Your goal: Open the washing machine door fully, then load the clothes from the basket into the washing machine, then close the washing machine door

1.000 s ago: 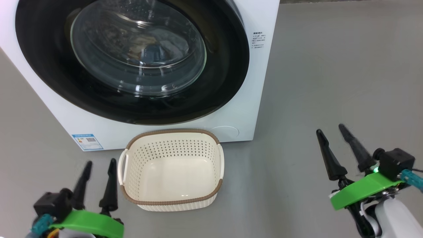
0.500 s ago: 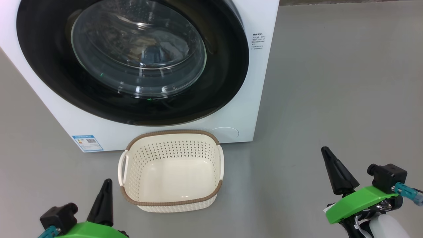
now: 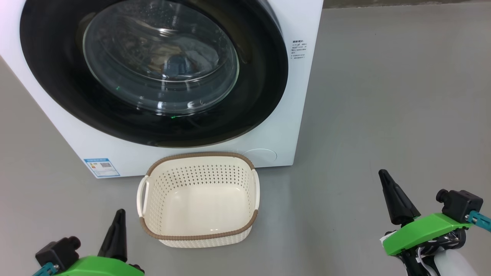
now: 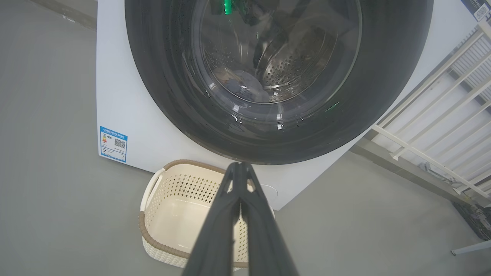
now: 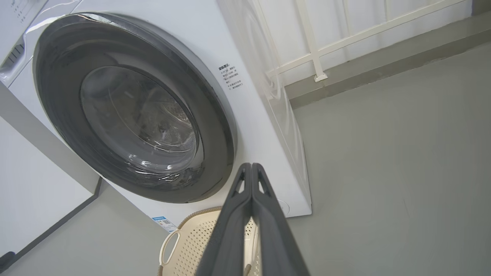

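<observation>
The white washing machine (image 3: pixel 285 126) stands ahead with its round black door (image 3: pixel 264 76) closed flat against the front. Through the door's glass, dim bluish clothes (image 4: pixel 245 83) lie in the steel drum. In front of the machine, the cream basket (image 3: pixel 199 234) sits on the floor with its inside bare. My left gripper (image 3: pixel 117 224) is shut and holds nothing, low at the basket's left. In the left wrist view, the left gripper (image 4: pixel 239 168) points over the basket (image 4: pixel 153 237). My right gripper (image 3: pixel 388 186) is shut and holds nothing, well right of the basket. The right wrist view has the right gripper (image 5: pixel 251 170) below the door (image 5: pixel 216 126).
Grey floor (image 3: pixel 383 96) stretches open to the machine's right. A white railing (image 4: pixel 429 130) runs beside the machine; the same railing (image 5: pixel 314 53) is in the right wrist view. A blue label sticker (image 3: pixel 101 167) marks the machine's lower left corner.
Both grippers have gone from open to shut and have drawn back toward the bottom of the head view. The door, basket and machine have stayed put.
</observation>
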Robot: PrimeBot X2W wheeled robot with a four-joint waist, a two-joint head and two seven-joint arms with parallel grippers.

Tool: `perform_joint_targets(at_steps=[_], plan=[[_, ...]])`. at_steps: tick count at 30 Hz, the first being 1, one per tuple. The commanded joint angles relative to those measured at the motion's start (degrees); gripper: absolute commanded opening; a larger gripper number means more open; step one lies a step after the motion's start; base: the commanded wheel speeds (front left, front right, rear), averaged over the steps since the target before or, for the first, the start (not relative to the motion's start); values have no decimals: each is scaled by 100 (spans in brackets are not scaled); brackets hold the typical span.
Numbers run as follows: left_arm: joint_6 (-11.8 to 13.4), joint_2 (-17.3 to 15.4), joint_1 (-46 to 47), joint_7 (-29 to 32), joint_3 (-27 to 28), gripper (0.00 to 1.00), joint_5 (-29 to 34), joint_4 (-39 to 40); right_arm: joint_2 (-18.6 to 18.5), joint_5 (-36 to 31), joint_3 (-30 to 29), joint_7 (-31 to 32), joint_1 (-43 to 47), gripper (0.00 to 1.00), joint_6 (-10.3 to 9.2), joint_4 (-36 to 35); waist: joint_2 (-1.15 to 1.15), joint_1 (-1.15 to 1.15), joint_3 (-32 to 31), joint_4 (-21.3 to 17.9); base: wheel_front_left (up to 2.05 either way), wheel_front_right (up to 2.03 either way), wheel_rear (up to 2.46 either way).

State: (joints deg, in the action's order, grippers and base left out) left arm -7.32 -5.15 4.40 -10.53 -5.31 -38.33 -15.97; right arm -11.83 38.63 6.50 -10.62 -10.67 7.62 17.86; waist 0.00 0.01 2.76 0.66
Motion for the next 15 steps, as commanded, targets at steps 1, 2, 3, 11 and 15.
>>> perform_joint_targets(at_steps=[1, 2, 3, 11, 15], plan=[[-4, -60, 154, 31, 105, 0, -164, 135, -24, 158, -58, 29, -61, 0, -3, -167, 0, -1, -3, -1, 0, 0, 0], [-4, -58, 154, 47, 115, 0, -218, 135, -15, 212, -70, 45, -56, 0, -3, -169, 0, -1, -6, -1, 0, 0, 0], [-4, -56, 154, 63, 125, 0, -273, 136, -6, 266, -82, 62, -50, 0, -3, -171, 0, -1, -9, -2, 0, 0, 0], [-5, -37, 156, 195, 207, 0, -705, 141, 63, 697, -176, 194, -8, 0, -4, -189, 0, -1, -29, -7, 0, 0, 0], [-5, -28, 156, 261, 248, 0, -921, 143, 99, 912, -224, 260, 13, 0, -4, -198, 0, -1, -40, -10, 0, 0, 0]])
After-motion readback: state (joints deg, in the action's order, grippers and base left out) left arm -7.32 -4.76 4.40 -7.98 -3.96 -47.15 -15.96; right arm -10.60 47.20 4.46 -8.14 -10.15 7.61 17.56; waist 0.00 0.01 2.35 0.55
